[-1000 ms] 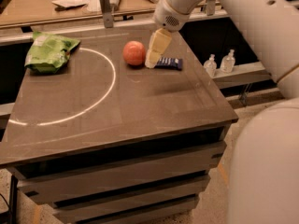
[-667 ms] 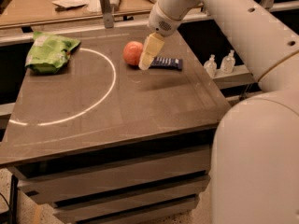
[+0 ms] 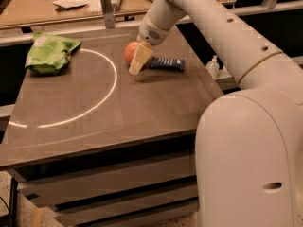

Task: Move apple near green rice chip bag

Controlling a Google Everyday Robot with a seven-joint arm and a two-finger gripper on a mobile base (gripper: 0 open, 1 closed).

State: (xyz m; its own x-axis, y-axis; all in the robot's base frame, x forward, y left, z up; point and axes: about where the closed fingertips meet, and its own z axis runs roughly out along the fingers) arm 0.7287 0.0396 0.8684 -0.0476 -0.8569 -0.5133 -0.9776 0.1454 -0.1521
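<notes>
The reddish-orange apple [image 3: 129, 52] sits on the brown table, at the back middle. My gripper [image 3: 136, 67] hangs right in front of the apple's right side and covers part of it; I cannot tell whether it touches the apple. The bright green rice chip bag [image 3: 49, 54] lies crumpled at the table's back left, well apart from the apple.
A flat dark blue snack bar [image 3: 166, 63] lies just right of the apple and gripper. A white arc [image 3: 110, 90] is marked on the table top [image 3: 142, 112]. A cluttered bench [image 3: 71, 4] stands behind. My white arm and base fill the right side.
My gripper has moved left and down, from beside the snack bar to in front of the apple's right side. The apple, bag and bar have not moved.
</notes>
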